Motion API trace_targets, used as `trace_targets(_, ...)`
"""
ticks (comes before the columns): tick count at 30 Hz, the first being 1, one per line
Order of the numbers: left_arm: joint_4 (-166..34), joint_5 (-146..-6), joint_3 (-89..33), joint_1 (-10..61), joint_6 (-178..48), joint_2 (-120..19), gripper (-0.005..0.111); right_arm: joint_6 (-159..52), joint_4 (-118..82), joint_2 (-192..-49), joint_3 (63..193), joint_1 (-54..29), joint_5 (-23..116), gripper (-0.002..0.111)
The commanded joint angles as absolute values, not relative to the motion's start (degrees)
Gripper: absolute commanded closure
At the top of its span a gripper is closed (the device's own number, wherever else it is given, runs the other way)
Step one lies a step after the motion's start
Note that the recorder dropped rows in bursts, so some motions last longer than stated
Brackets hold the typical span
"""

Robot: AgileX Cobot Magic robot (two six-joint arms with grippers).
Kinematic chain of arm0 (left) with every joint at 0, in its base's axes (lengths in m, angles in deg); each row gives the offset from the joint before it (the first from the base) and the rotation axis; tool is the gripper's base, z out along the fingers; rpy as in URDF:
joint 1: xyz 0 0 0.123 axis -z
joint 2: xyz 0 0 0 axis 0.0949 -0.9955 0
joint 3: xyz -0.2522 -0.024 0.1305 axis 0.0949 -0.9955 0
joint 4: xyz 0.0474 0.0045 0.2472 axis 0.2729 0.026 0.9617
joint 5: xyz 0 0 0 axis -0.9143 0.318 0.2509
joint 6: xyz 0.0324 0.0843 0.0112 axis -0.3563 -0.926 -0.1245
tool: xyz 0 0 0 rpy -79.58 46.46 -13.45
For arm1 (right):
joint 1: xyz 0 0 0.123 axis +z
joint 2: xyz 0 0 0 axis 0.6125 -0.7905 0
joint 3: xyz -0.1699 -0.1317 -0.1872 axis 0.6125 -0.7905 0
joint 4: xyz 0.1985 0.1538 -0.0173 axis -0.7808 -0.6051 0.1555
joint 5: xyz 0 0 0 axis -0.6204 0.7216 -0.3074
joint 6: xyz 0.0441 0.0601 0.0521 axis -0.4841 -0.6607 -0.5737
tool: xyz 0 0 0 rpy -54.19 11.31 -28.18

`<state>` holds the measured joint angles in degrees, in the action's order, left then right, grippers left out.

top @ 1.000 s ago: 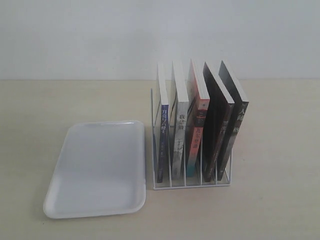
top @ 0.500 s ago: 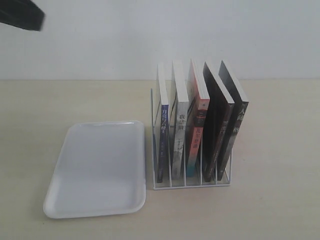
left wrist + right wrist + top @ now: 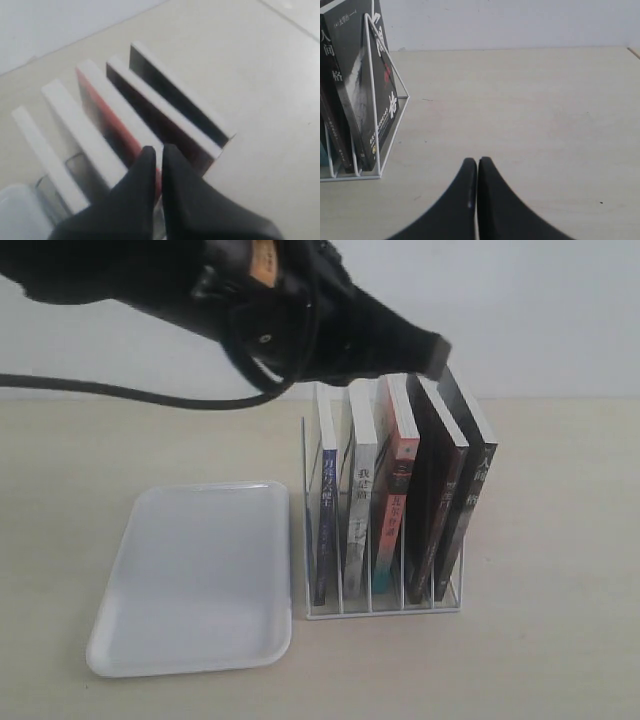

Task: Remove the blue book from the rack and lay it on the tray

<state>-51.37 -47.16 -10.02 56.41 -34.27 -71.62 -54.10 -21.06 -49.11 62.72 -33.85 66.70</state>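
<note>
Right gripper: clenched, empty, over the table right of the rack. The tray lies near left. The blue book stands upright in the rack's leftmost slot. Left gripper: clenched, grasping nothing, above the book tops.

Left tool: black, matt, plastic-looking. Books under it: matt white paper edges, glossy covers; blue book spine smooth. Rack: thin white-coated metal wire. Tray, off to the tool's side: smooth white plastic, faint sheen. Worktop below the tool: pale, matt, smooth.
</note>
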Motion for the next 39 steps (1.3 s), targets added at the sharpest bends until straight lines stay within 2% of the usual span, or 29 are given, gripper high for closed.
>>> trace_targets(1,-53.94,-53.29,-4.84,56.83,-34.12,-74.34,0.102,-54.1,-20.65,-48.84,62.78,-34.23,66.02,0.108)
trace_targets(5,-58.02,-47.28,3.23,58.21,-34.12,-78.62,0.102,-54.1,-20.65,-48.84,62.78,-34.23,66.02,0.108)
trace_targets(16,-42.49,-25.88,30.93,62.65,-16.05,-96.91,0.102,-54.1,-20.65,-48.84,62.78,-34.23,66.02,0.108)
trace_targets(19,-42.61,-20.15,36.93,62.65,-16.32,-99.79,0.093,-54.1,-20.65,-48.84,62.78,-34.23,66.02,0.108)
trace_targets(24,-44.85,-21.27,41.23,62.65,-15.43,-103.36,0.056,-54.1,-20.65,-48.84,62.78,-34.23,66.02,0.108)
trace_targets(27,-47.3,-22.87,42.7,62.65,-15.43,-105.07,0.042,-54.1,-20.65,-48.84,62.78,-34.23,66.02,0.108)
trace_targets(39,-46.07,-16.07,45.95,62.54,-13.59,-108.89,0.042,-54.1,-20.65,-48.84,62.78,-34.23,66.02,0.108)
